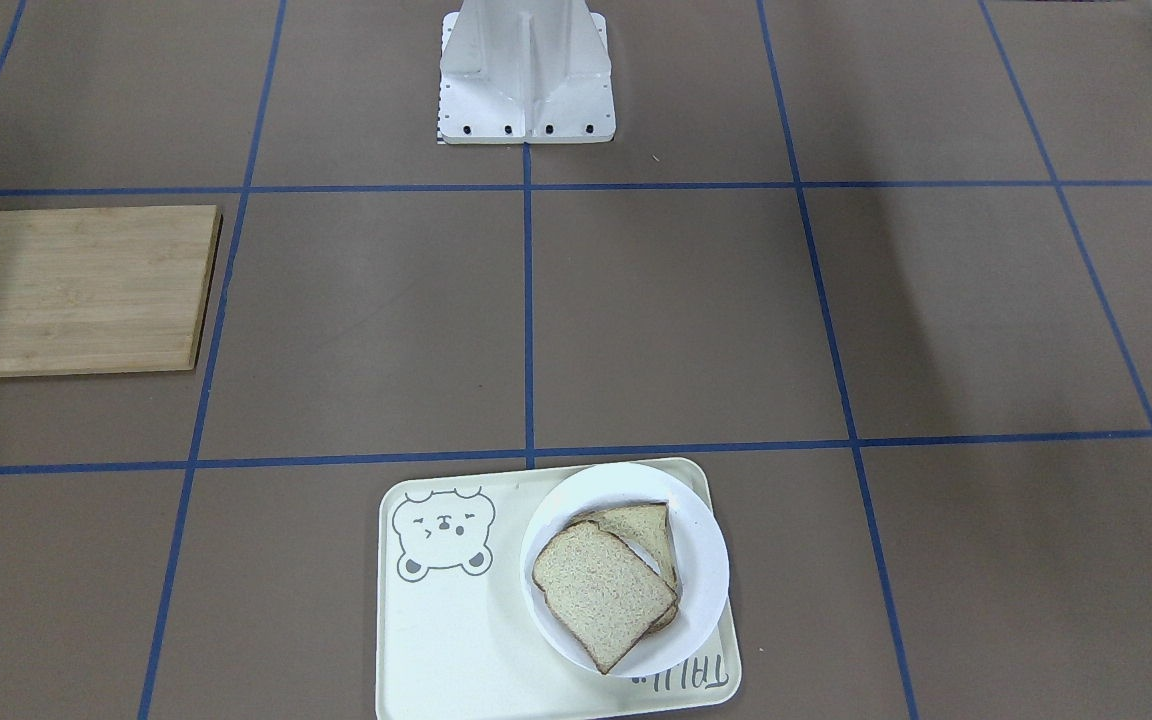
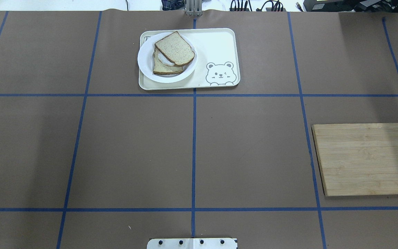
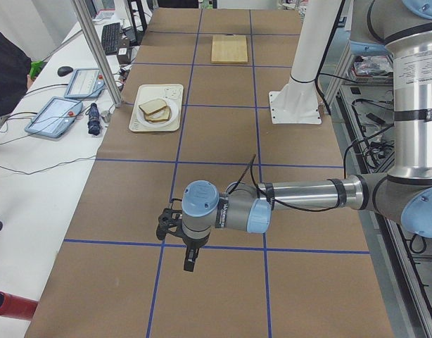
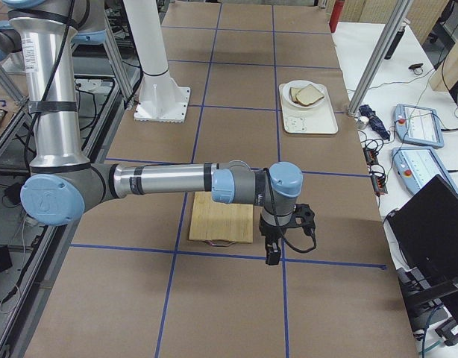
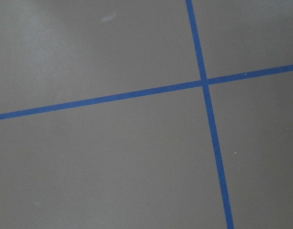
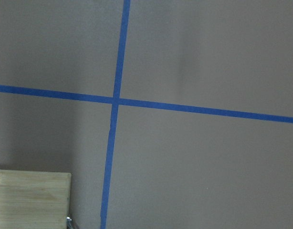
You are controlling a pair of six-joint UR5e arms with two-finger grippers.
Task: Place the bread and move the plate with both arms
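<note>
The plain bread slice (image 1: 601,595) lies on top of a second slice (image 1: 648,530) on the round white plate (image 1: 708,560). The plate sits on the cream bear-print tray (image 1: 456,640). From overhead, the bread (image 2: 174,49) and the plate (image 2: 143,62) are at the far middle, with something white between the two slices. My left gripper (image 3: 190,264) hangs above the table, far from the tray, and I cannot tell whether it is open. My right gripper (image 4: 273,257) hangs just past the wooden board (image 4: 221,220), and I cannot tell its state either. The wrist views show no fingers.
A bamboo cutting board (image 2: 365,159) lies on my right side, and its corner shows in the right wrist view (image 6: 29,198). The white robot base (image 1: 526,80) stands at the near edge. Blue tape lines grid the brown table. Tablets (image 3: 58,113) lie on a side bench.
</note>
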